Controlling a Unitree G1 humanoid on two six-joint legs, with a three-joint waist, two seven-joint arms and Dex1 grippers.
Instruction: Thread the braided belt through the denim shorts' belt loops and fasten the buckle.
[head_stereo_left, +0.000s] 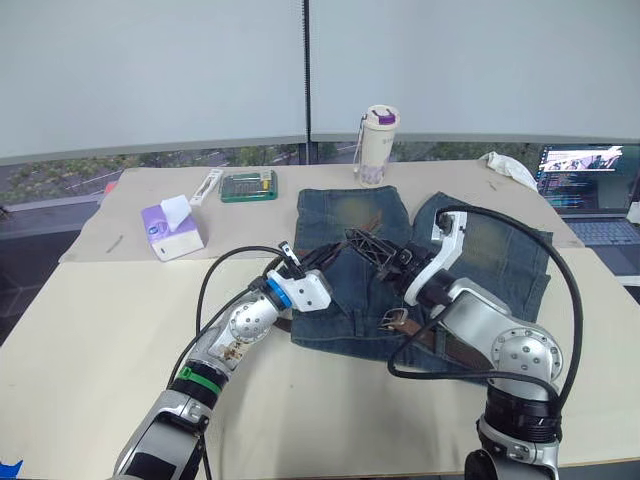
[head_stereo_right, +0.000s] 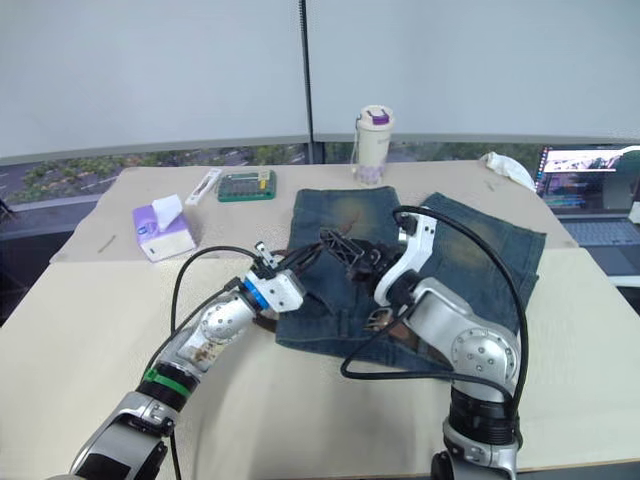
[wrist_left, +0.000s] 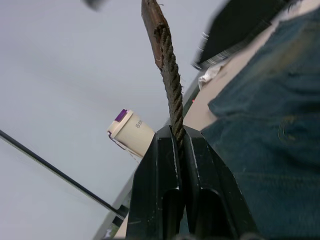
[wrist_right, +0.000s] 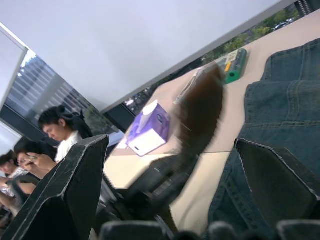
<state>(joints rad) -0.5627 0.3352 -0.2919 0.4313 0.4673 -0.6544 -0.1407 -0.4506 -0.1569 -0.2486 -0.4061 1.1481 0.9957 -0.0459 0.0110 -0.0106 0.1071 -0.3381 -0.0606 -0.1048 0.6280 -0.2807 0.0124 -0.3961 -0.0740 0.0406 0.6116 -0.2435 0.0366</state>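
Two pincers over shorts (head_stereo_left: 500, 255): left pincer (wrist_left: 178, 142) clamped on belt (wrist_left: 170, 85) tip, right pincer (wrist_right: 170, 165) spread wide. Threading step, probably early; next, pass tip to right pincer.

1. I count one pair of denim shorts (head_stereo_left: 352, 262), with two legs.
2. One braided belt (wrist_left: 170, 85), with one buckle (head_stereo_left: 396, 319).
3. Two grippers of mine: my left gripper (wrist_left: 179, 142), closed tight on the belt, and my right gripper (wrist_right: 170, 165), fingers spread wide.
4. One tissue box (head_stereo_left: 171, 230), purple.
5. One cream bottle (head_stereo_left: 377, 144) with a purple lid.
6. One small green case (head_stereo_left: 249, 185).
7. One white cloth (head_stereo_left: 511, 168).
8. One laptop (head_stereo_left: 588, 190).
9. One table (head_stereo_left: 90, 340).
10. At least two people (wrist_right: 62, 127) beyond it, seen from my right wrist.
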